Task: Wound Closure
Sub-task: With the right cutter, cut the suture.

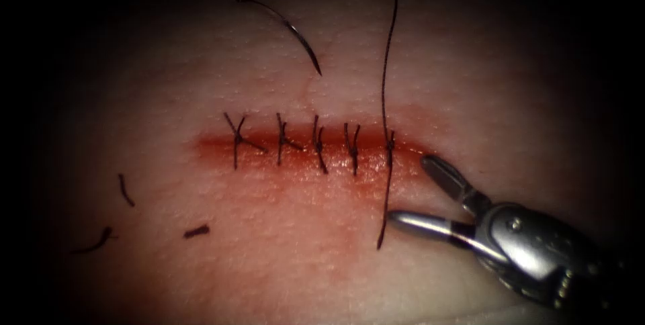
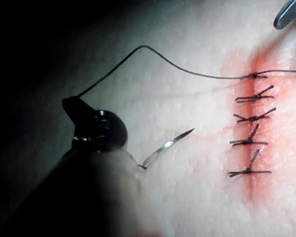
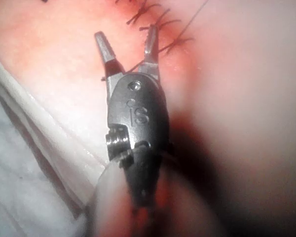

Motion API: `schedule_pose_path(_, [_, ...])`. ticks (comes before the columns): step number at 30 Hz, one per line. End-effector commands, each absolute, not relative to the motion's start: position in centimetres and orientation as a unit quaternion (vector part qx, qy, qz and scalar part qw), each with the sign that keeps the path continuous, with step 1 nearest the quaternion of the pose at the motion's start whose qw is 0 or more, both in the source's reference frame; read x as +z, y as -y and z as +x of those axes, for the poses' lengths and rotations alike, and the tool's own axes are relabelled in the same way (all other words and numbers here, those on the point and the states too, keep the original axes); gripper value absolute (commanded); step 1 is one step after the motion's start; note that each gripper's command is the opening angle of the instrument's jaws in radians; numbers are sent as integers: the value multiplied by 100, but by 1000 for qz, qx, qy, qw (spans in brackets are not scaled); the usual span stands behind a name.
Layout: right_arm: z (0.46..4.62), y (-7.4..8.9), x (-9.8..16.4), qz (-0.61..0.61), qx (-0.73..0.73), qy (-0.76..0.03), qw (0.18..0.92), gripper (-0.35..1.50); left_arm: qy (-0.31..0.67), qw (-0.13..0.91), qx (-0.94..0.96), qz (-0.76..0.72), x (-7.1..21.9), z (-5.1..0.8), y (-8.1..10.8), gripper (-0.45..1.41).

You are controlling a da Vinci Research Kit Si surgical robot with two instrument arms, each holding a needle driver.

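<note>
The cut (image 1: pixel 302 147) runs across the tissue and carries several dark stitches (image 1: pixel 319 144). From the rightmost stitch (image 1: pixel 390 144) a long thread (image 1: pixel 385 63) runs up out of view, and a short tail (image 1: pixel 386 204) hangs toward me. My right tool (image 1: pixel 410 191) stands open at the cut's right end with the tail by its jaw tips, holding nothing. The right wrist view has those jaws (image 3: pixel 127 35) spread before the stitches. The curved needle (image 1: pixel 302 39) lies free on the tissue beyond the cut, not in it. My left tool (image 2: pixel 74 103) is shut on the long thread (image 2: pixel 153 52), near the needle (image 2: pixel 167 145).
Three cut ends of thread (image 1: pixel 125 189) (image 1: pixel 197 231) (image 1: pixel 97 240) lie on the tissue at the left, on my side of the cut. Red fluid (image 1: pixel 322 184) stains the tissue along the cut. A white cloth (image 3: pixel 29 173) borders the tissue's edge.
</note>
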State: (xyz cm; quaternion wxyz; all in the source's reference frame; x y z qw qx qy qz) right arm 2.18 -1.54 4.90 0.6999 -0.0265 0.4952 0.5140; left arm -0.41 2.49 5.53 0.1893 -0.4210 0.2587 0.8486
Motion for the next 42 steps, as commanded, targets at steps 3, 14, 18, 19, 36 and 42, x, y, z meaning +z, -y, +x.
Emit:
schedule_pose_path(3, [230,143,498,-26,519,-483,705,76,-261,182,844,-431,538,-39,-242,-45])
schedule_pose_path(14, [238,112,532,-3,516,-442,734,91,-283,193,824,-452,460,-40,-235,-45])
schedule_pose_path(18, [238,103,540,-5,516,-437,737,91,-286,192,822,-453,449,-48,-228,-45])
schedule_pose_path(19, [239,102,541,-8,514,-436,739,91,-286,191,822,-454,449,-48,-227,-45])
schedule_pose_path(36, [257,90,565,-5,502,-406,764,121,-292,183,812,-472,412,-52,-221,-45])
schedule_pose_path(42, [271,87,575,-23,476,-401,782,128,-292,182,810,-475,412,-53,-221,-45])
